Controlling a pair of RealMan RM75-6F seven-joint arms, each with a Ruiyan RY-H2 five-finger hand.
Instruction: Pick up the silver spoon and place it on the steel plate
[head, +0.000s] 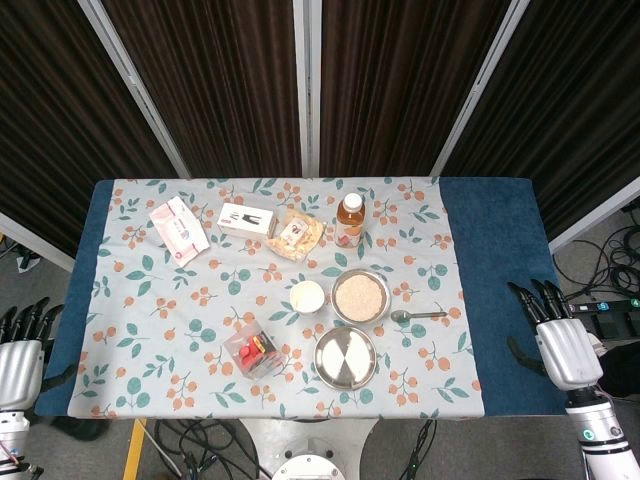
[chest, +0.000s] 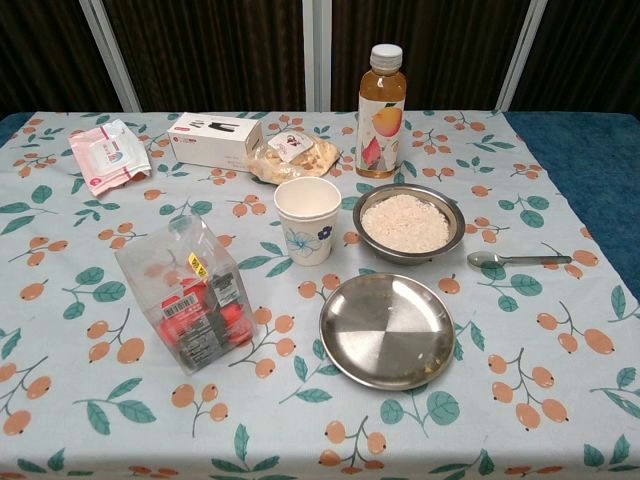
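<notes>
The silver spoon (head: 417, 316) (chest: 517, 261) lies flat on the floral cloth, right of the rice bowl, bowl end to the left. The empty steel plate (head: 345, 357) (chest: 387, 329) sits near the table's front edge, just in front of and left of the spoon. My right hand (head: 556, 335) hangs off the right end of the table, fingers apart, holding nothing. My left hand (head: 22, 350) hangs off the left end, fingers spread and empty. Neither hand shows in the chest view.
A steel bowl of rice (head: 360, 296) (chest: 408, 222) stands behind the plate, beside a paper cup (head: 307, 296) (chest: 307, 219). A juice bottle (head: 349, 220), snack bag (head: 297, 233), white box (head: 246, 220) and wipes pack (head: 178, 230) line the back. A clear box (head: 251, 350) sits front left.
</notes>
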